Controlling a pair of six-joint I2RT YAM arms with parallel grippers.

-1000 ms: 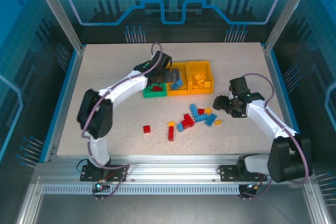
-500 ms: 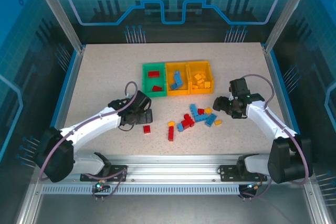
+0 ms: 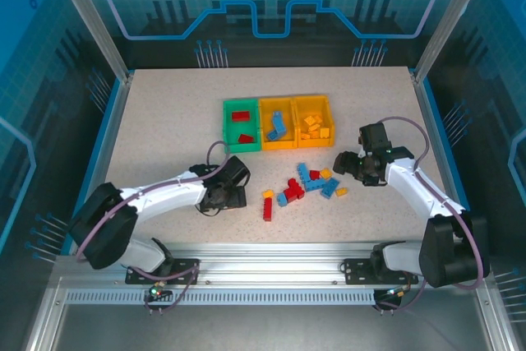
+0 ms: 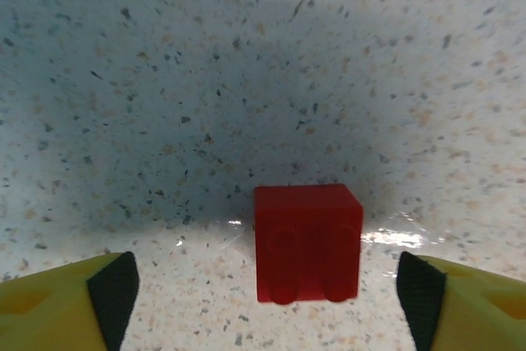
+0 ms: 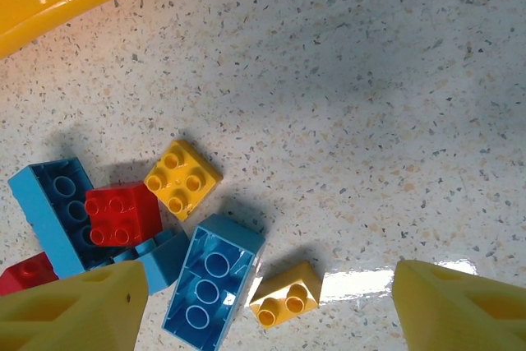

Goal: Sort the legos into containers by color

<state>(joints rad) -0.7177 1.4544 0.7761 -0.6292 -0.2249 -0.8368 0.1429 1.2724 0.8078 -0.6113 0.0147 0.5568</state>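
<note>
A small red lego [image 4: 308, 242] lies on the table between the fingers of my left gripper [image 4: 267, 295], which is open with a gap on each side of the brick. In the top view the left gripper [image 3: 231, 196] is low over the table's front left, covering that brick. The containers stand in a row at the back: the green bin [image 3: 231, 127] holds red legos, the middle yellow bin [image 3: 287, 140] blue ones, the right yellow bin [image 3: 325, 109] yellow ones. My right gripper [image 3: 343, 163] hovers open and empty by the loose lego pile [image 3: 308, 182], above and behind a small yellow lego [image 5: 285, 295].
Within the pile lie an upturned blue lego [image 5: 209, 281], a yellow square lego [image 5: 182, 178], a red lego [image 5: 122, 213] and a long blue lego [image 5: 51, 207]. A long red lego [image 3: 267, 210] and a yellow lego [image 3: 268, 194] sit just right of the left gripper.
My left arm swung from over the bins down to the front left and lowered around the lone red lego, its jaws narrowing somewhat. The right arm has not moved.
</note>
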